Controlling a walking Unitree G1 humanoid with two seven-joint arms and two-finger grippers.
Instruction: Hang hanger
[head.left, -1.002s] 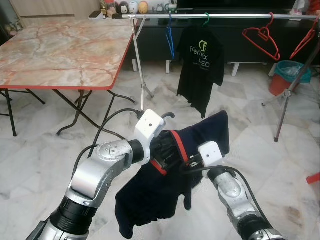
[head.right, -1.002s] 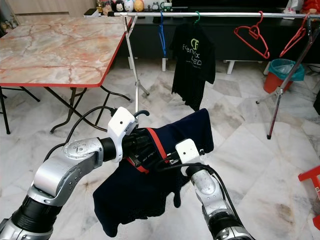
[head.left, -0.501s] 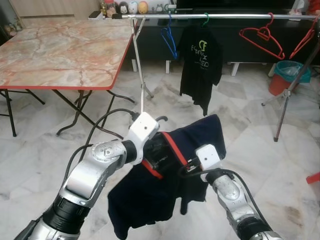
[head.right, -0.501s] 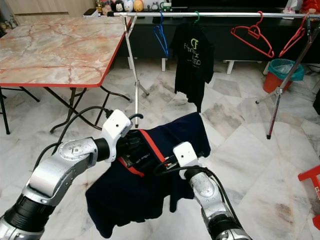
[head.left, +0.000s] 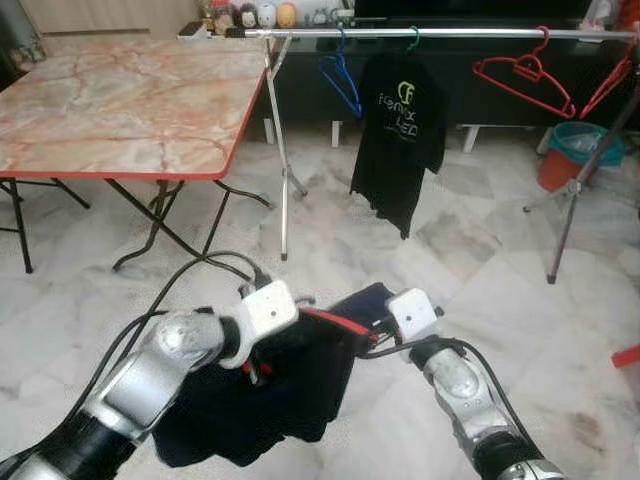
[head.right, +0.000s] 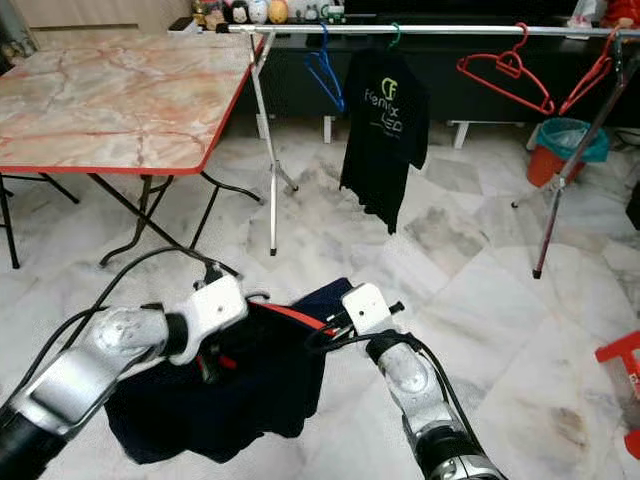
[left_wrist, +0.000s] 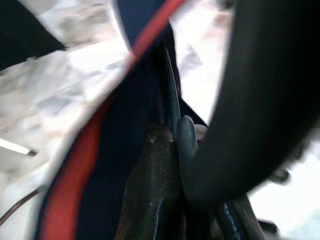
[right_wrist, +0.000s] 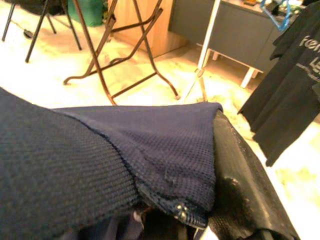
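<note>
Lower centre of the left eye view: the left gripper (head.left: 290, 325) and the right gripper (head.left: 372, 322) hold a dark navy garment with a red-trimmed collar (head.left: 270, 385) low above the white marble floor (head.left: 330, 240), the cloth sagging between and below them. In the left wrist view the left gripper's black fingers (left_wrist: 165, 165) are pressed together on a thin dark hanger wire (left_wrist: 172, 100) at the collar; in the right wrist view navy fabric drapes over the right gripper's black finger (right_wrist: 245, 185), though whether that pair is apart or together cannot be told. Across the top of the frame a silver metal clothes rail (head.left: 450, 33) carries a blue hanger (head.left: 342, 85), a black printed T-shirt (head.left: 400, 135) and a red hanger (head.left: 525, 80), with a pink marble-topped folding table (head.left: 120, 100) at upper left.
</note>
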